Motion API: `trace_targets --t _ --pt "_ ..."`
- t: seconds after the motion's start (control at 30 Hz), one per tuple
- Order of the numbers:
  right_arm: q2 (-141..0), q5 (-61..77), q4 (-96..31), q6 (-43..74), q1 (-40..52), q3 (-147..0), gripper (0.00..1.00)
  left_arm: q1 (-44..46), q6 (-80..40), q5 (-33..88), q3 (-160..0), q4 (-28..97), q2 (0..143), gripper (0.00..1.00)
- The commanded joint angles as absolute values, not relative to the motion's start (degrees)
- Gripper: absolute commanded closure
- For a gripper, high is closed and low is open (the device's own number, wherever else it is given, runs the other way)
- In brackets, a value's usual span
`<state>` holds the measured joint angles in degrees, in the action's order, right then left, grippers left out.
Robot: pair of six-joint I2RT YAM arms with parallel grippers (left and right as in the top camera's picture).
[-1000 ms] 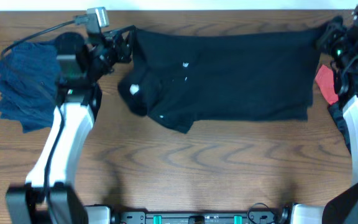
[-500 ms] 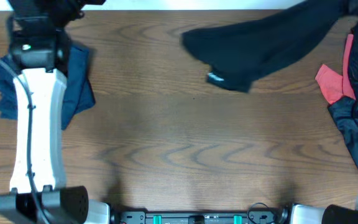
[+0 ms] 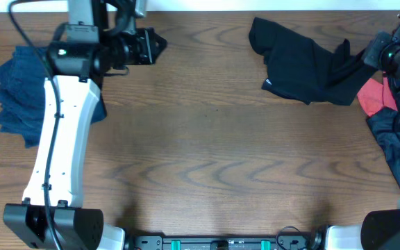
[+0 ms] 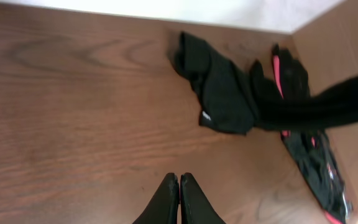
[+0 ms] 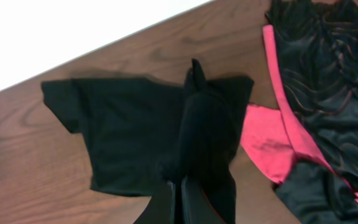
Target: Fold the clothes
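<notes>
A limp black garment (image 3: 297,62) lies bunched at the back right of the table, with a small white mark on its near edge. My right gripper (image 3: 368,55) is shut on a fold of it; in the right wrist view a strip of black fabric (image 5: 201,124) rises from the garment to the gripper (image 5: 180,186). Just right of it lies a coral-red piece (image 3: 372,97) (image 5: 269,140). My left gripper (image 3: 153,47) (image 4: 179,183) hovers at the back left, shut and with nothing in it, far from the garment (image 4: 219,99).
A dark pile of clothes with pink trim (image 3: 394,149) (image 5: 328,81) lies along the right edge. A crumpled blue garment (image 3: 16,104) sits at the far left, partly under my left arm. The table's back edge meets a white wall.
The black garment, earlier stretched between both grippers along the back, has left my left gripper and been dragged right into a bunch. My left arm swung away, then back.
</notes>
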<state>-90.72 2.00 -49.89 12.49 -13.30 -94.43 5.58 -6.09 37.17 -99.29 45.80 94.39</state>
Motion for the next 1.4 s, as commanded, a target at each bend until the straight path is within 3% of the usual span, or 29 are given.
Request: trace_targets --t 0.0,0.13,0.17,0.23,0.3,0.53,0.8,1.07,1.33,1.37 --pt "-90.21 0.32 -50.92 10.81 -13.80 -94.72 0.99 7.73 -3.42 36.23 -97.01 44.71 94.32 0.94" --pt "-89.86 1.58 -53.82 10.81 -13.80 -94.72 0.99 10.68 -3.42 33.39 -92.92 40.73 94.32 0.93" --pt "-89.71 2.28 -54.22 10.81 -13.80 -94.72 0.99 11.35 -3.44 33.39 -91.94 39.40 94.35 0.76" --pt "-89.54 3.46 -54.59 10.70 -13.80 -94.72 0.99 12.99 -3.46 33.39 -89.58 35.86 94.37 0.54" --pt "-89.23 6.07 -54.70 10.52 -13.80 -94.72 0.99 14.72 -3.46 33.39 -87.00 31.88 94.43 0.43" --pt "-85.49 21.50 -54.41 6.13 -13.04 -94.76 0.99 17.45 -3.49 33.39 -84.38 28.14 96.84 0.41" --pt "-75.31 22.98 -55.37 7.31 -11.05 -94.83 0.99 17.45 -5.04 33.43 -84.38 28.14 99.53 0.41" --pt "-64.84 14.79 -60.42 7.68 -10.85 -94.83 0.99 20.05 -5.21 33.43 -84.38 28.10 102.35 0.41" --pt "-64.53 5.10 -67.42 7.64 -10.85 -94.80 0.99 24.58 -8.54 33.45 -84.38 25.96 107.92 0.40" --pt "-64.79 5.10 -67.66 7.64 -10.85 -94.80 0.99 25.12 -8.75 33.43 -84.38 25.45 108.73 0.36"
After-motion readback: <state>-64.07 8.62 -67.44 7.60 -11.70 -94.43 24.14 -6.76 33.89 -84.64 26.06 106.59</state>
